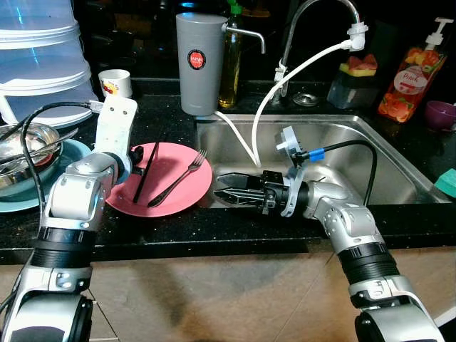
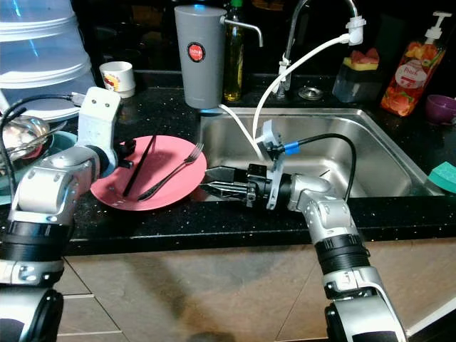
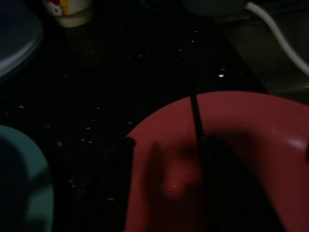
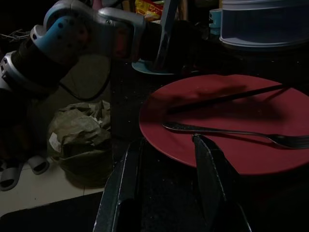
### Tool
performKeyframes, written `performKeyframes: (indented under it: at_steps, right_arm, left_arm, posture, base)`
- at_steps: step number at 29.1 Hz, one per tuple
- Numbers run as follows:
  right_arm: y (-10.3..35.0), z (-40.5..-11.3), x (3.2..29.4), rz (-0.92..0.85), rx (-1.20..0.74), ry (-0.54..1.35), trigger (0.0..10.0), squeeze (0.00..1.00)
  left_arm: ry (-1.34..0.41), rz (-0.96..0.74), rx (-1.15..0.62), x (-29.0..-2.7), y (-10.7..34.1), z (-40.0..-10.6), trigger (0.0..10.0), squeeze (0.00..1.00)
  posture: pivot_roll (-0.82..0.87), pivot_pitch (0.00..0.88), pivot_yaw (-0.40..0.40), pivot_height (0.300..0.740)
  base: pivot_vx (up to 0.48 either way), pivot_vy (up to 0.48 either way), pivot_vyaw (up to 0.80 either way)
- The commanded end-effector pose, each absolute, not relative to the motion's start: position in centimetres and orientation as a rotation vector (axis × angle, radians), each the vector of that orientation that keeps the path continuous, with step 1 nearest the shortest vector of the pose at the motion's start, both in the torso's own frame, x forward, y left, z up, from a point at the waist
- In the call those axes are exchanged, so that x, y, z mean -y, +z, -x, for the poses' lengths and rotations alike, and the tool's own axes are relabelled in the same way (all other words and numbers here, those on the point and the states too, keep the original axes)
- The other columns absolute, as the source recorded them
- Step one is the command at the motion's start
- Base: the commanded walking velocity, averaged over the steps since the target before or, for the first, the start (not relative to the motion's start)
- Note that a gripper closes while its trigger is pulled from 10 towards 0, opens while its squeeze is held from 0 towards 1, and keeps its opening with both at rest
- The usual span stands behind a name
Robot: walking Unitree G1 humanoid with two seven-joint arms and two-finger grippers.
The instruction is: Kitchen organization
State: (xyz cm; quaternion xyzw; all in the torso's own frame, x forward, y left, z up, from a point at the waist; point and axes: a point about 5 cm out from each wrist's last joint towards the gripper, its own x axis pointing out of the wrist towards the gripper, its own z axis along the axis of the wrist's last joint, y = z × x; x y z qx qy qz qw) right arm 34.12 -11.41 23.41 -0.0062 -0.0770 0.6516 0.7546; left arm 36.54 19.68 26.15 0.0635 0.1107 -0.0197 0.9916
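The dark surface carries a pink plate at its front edge, touching the sink rim; chopsticks and fork lie on it; right claw, fingers apart, sits just beside the plate's rim; left claw over its far side, state untellable.

One pink plate; one fork; two chopsticks; one sink.

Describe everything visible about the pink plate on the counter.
The pink plate is round, shallow and smooth, plastic or glazed by its look. It lies flat on the black speckled counter just left of the sink. A silver fork and black chopsticks lie on it. The left gripper is at its left edge; the right gripper, fingers open, points at its right rim.
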Motion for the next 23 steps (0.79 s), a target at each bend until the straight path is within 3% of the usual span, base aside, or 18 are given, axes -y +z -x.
performKeyframes:
  at_steps: [1,16,23]
  right_arm:
    - [23.8,-34.1,11.3,0.014,0.185,1.428,10.0,0.00]
    - [23.6,-33.9,11.2,0.010,0.182,1.430,10.0,0.00]
    - [23.5,-33.9,11.3,0.006,0.175,1.432,10.0,0.00]
  left_arm:
    - [-0.044,-0.102,-0.262,-19.6,25.5,-36.7,10.0,1.00]
    - [-0.133,-0.095,-0.368,-18.5,24.2,-37.0,10.0,1.00]
    - [-0.103,-0.079,-0.438,-19.3,23.3,-36.9,10.0,0.69]
  posture:
    - [0.15,0.065,-0.029,0.740]
    - [0.15,0.068,-0.022,0.740]
    - [0.15,0.071,-0.021,0.740]
  base:
    - [0.000,0.000,0.00]
    - [0.000,0.000,0.00]
    - [0.000,0.000,0.00]
